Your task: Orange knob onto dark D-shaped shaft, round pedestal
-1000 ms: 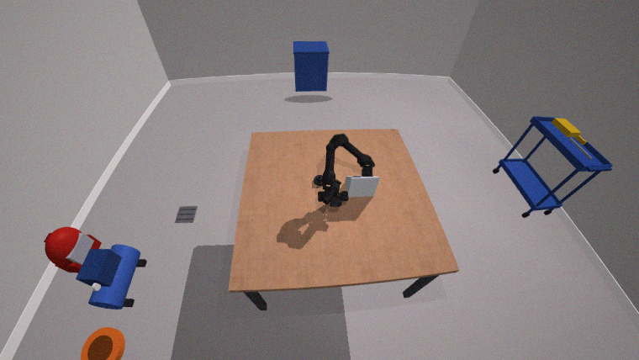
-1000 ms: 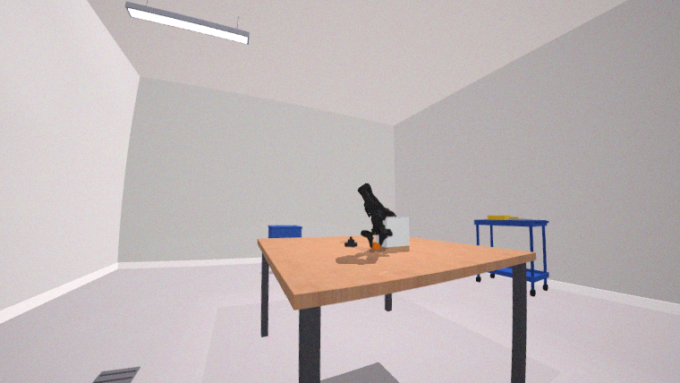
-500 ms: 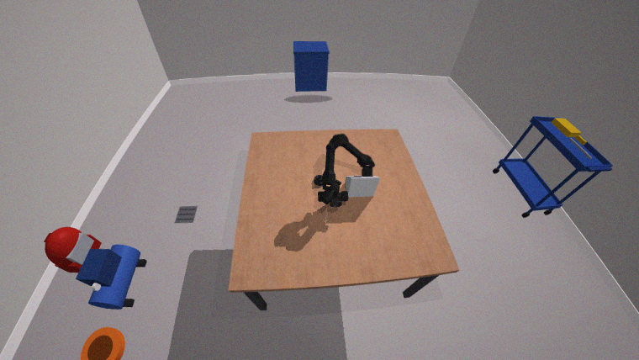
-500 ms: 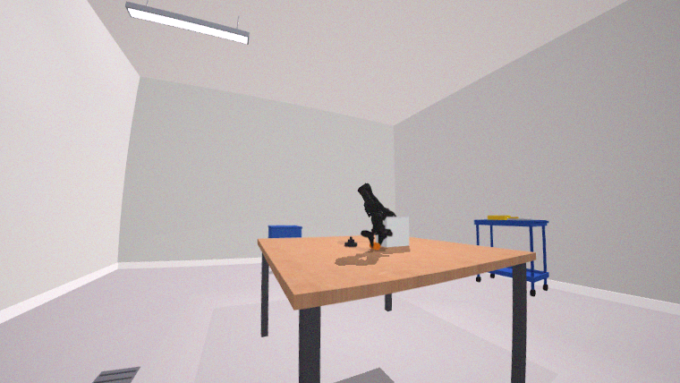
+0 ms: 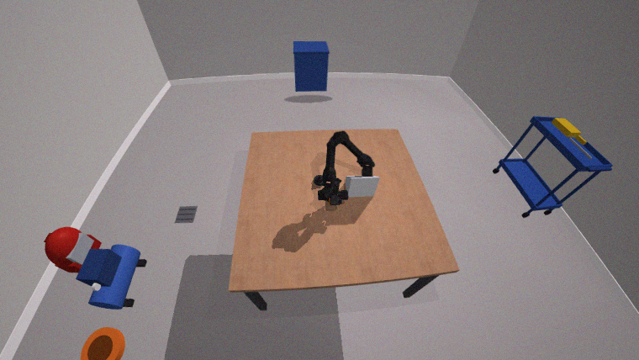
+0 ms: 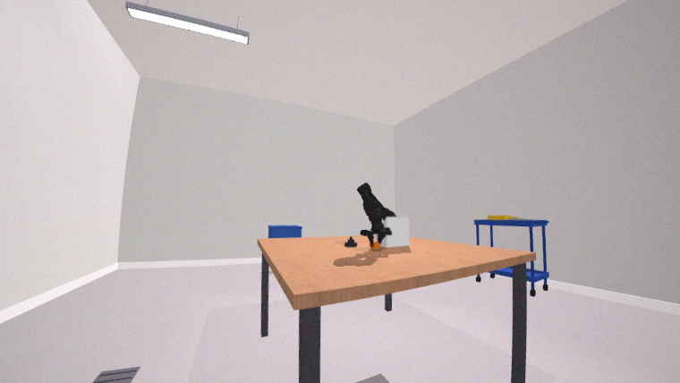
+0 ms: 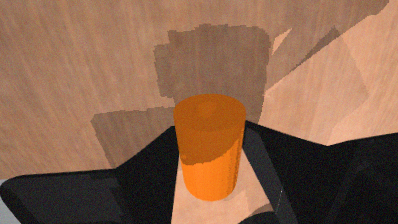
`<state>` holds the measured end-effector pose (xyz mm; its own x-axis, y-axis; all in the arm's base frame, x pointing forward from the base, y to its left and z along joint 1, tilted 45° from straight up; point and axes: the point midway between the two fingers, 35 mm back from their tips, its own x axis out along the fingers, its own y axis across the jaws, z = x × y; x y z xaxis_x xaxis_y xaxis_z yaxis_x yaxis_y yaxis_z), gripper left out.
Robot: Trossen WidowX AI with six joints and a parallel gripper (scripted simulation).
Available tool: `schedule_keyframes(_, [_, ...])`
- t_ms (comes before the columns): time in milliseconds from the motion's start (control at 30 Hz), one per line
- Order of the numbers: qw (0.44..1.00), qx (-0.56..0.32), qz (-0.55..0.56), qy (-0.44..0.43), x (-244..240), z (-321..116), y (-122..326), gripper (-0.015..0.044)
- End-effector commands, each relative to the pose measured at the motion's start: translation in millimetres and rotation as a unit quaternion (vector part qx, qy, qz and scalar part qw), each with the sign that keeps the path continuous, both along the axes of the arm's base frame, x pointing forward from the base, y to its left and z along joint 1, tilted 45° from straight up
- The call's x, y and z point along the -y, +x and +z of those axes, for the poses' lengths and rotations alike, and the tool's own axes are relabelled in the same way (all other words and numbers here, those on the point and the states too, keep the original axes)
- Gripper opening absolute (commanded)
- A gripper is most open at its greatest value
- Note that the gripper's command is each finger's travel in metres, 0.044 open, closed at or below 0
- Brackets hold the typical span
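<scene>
End effector (image 5: pixel 334 202) (image 6: pixel 375 244) (image 7: pixel 207 129) pinching orange knob (image 6: pixel 376 245) (image 7: pixel 210 147) w/ both fingers, knob upright, low over table (image 5: pixel 286 178) (image 6: pixel 404 266) (image 7: pixel 60 60), well in from all edges & corners. Knob's off the shaft; round pedestal (image 5: pixel 319 180) (image 6: pixel 350 243) stands apart, nearby. Can't tell if knob touches table.

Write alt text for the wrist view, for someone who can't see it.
The end effector is shut on an upright orange knob, a black finger on either side. Below lies a wooden table, crossed by brown shadows; part of a dark round thing shows at the bottom edge.
</scene>
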<state>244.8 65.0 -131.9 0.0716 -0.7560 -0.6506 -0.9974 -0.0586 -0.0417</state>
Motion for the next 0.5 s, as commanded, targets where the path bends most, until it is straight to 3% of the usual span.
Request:
schedule_keyframes(0, [0.999,-0.002,0.0,0.039,1,5,0,0.018])
schedule_keyframes(467, [0.99,-0.009,0.004,0.144,5,18,-1,0.018])
